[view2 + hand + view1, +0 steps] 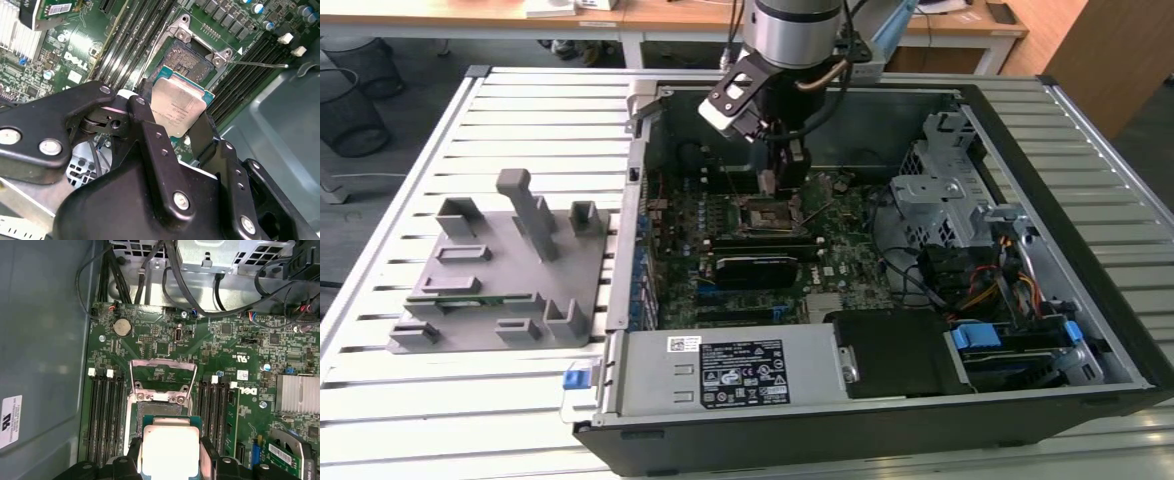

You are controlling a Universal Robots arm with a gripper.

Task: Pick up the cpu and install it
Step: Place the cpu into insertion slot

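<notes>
- Workshop floor with desks along the back wall; a slatted metal table (520, 100) carried an open computer case (1121, 330) lying flat, nearer the table's edge at the exterior view's right.
- A grey fixture (494, 290) sat near the opposite table edge, close beside the case.
- Inside the case, the motherboard (841, 225) lay face up, with a power supply (720, 370) along the case's near wall.
- 1 arm reached down over the middle of the board. Its gripper (774, 180) hung directly above the socket (765, 213).
- The gripper was clenched on the cpu (178, 107): 2 black fingers (150, 130) pressed on opposite edges, silver top facing the cameras.
- In the first wrist view the cpu (169, 447) sat between the fingers (134, 450), its far edge overlapping the near edge of the socket (160, 407).
- The socket stood open, with its metal load frame (162, 365) swung up toward the board's cabled edge. 2 banks of memory slots flanked it.
- Key relation: the socket lay straight under and slightly ahead of the held chip. The chip is square, so no long axis; its edges ran roughly parallel to the socket's frame.
- Judgement: the chip looked just above the socket and not seated. Whether any corner was touching, I could not tell.
</notes>
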